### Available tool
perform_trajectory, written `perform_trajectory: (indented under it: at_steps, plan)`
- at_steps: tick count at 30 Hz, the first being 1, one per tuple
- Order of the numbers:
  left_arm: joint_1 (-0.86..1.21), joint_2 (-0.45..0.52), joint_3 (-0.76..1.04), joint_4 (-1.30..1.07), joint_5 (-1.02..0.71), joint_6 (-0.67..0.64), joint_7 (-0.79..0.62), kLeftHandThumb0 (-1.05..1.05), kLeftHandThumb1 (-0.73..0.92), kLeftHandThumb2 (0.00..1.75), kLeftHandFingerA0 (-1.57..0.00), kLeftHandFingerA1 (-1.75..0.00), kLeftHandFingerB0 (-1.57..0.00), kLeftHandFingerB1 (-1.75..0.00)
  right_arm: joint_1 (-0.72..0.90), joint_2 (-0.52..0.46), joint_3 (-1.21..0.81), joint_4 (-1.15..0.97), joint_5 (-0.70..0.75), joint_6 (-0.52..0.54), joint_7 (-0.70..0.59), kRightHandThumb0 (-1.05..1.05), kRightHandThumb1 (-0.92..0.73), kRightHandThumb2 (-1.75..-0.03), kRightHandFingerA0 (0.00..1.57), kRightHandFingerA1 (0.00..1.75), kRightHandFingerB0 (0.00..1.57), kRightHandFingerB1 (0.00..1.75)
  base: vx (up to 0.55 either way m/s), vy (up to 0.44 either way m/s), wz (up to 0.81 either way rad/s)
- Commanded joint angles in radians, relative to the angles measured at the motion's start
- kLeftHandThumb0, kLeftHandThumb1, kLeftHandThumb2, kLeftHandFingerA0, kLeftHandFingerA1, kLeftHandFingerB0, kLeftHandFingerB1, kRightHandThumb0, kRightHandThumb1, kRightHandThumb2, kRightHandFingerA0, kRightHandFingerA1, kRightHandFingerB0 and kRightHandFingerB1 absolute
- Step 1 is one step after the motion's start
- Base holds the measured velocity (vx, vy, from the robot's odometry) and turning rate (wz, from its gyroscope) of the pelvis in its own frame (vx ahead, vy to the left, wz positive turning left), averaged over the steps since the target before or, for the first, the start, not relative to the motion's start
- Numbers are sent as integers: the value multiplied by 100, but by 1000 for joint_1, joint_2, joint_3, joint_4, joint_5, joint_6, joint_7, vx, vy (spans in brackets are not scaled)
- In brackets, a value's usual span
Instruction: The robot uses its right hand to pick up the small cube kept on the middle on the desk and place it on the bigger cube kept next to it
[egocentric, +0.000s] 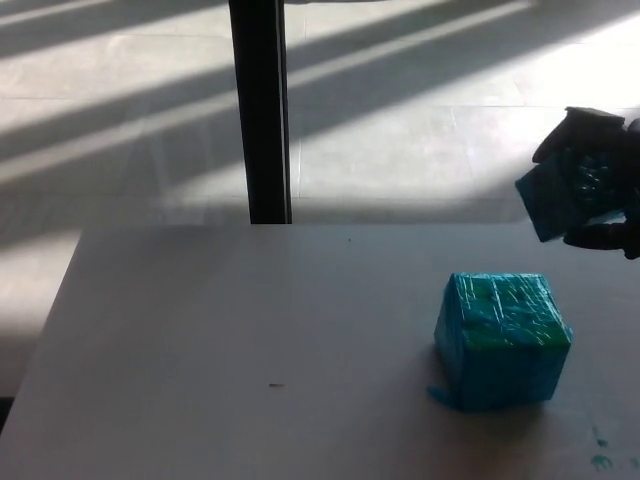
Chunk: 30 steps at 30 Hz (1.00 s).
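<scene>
The bigger cube (500, 340), wrapped in teal-blue tape, rests on the white desk (250, 350) right of centre. High at the right edge, my right hand (605, 185) is shut on the small blue cube (558, 198), which hangs tilted in the air above and to the right of the bigger cube, clear of it. My black fingers (580, 125) curl over the small cube's top and a thumb shows below it. The left hand does not show.
A dark vertical post (260, 110) stands behind the desk's far edge. Beyond lies a tiled floor with bands of sunlight. Small teal specks (600, 455) mark the desk near its front right corner.
</scene>
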Motion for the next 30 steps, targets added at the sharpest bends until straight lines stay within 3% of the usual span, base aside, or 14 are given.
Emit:
perform_trajectory:
  at_steps: [1, 2, 3, 15, 17, 18, 19, 22, 23, 25, 26, 27, 28, 30]
  plan:
    - [-7, 32, 5, -1, -9, -4, -4, -83, 78, 64, -38, -55, -40, -42, -44, 18, 51, -89, 48, 152, 249, -21, -68, -86, 78, 166, 70, 141, 0, 0, 0]
    - [-6, 33, -1, -3, -1, -10, 2, -83, 80, 64, -42, -55, -42, -42, -45, 19, 56, -92, 47, 156, 258, -17, -70, -84, 87, 175, 68, 147, 0, 0, 0]
    - [-5, 33, -10, -3, 8, -17, 10, -82, 80, 64, -42, -55, -40, -42, -46, 22, 63, -93, 46, 161, 271, -20, -68, -86, 76, 169, 68, 147, 0, 0, 0]
    - [-6, 31, 6, 8, -8, -18, -2, -83, 78, 64, -42, -53, -41, -41, -40, 7, 140, -75, -4, 169, 361, -17, -56, -96, 82, 161, 79, 132, 0, 0, 0]
    - [-10, 33, 6, 9, -7, -16, 0, -88, 63, 80, -42, -57, -38, -46, -36, 2, 144, -73, -4, 161, 363, -24, -56, -93, 88, 170, 78, 132, 0, 0, 0]
    - [-9, 33, 8, 7, -9, -17, -1, -83, 60, 101, -40, -62, -37, -53, -33, 3, 149, -70, -8, 158, 359, -19, -59, -93, 78, 159, 79, 121, 0, 0, 0]
    - [-6, 36, 5, 2, -7, -20, -14, -84, 78, 64, -41, -56, -40, -42, -31, 6, 152, -76, -12, 175, 365, -20, -60, -90, 77, 142, 79, 99, 0, 0, 0]
    - [-17, 38, -2, 0, -2, -7, -10, -81, 79, 64, -43, -55, -40, -41, -25, 22, 159, -75, -23, 198, 361, -22, -60, -92, 76, 163, 74, 130, 0, 0, 0]
    - [-15, 38, 0, -1, -3, -11, -8, -81, 79, 64, -45, -55, -41, -41, -24, 28, 161, -74, -26, 204, 355, -22, -62, -90, 76, 162, 73, 125, 0, 0, 0]
    - [-22, 35, 8, 10, -11, -8, 0, -83, 77, 63, -44, -57, -42, -43, -26, 43, 160, -52, -18, 185, 342, -21, -62, -94, 77, 165, 71, 141, 0, 0, 0]
    - [-25, 34, 8, 16, -9, -11, 5, -83, 60, 101, -39, -61, -37, -53, -23, 46, 157, -49, -15, 173, 335, -21, -60, -97, 78, 165, 72, 141, 0, 0, 0]
    - [-27, 34, 3, 19, -2, -16, 10, -83, 60, 101, -39, -61, -37, -53, -20, 48, 155, -48, -12, 163, 330, -21, -60, -97, 78, 165, 72, 141, 0, 0, 0]
    - [-29, 35, 5, 19, -5, -8, 7, -84, 76, 63, -44, -58, -44, -44, -20, 54, 156, -43, -18, 162, 322, -24, -62, -93, 78, 165, 73, 138, 0, 0, 0]
    - [-26, 36, 4, 14, -6, -10, 5, -85, 77, 62, -50, -58, -43, -43, -25, 70, 165, -44, -33, 181, 315, -25, -66, -86, 73, 168, 67, 138, 0, 0, 0]
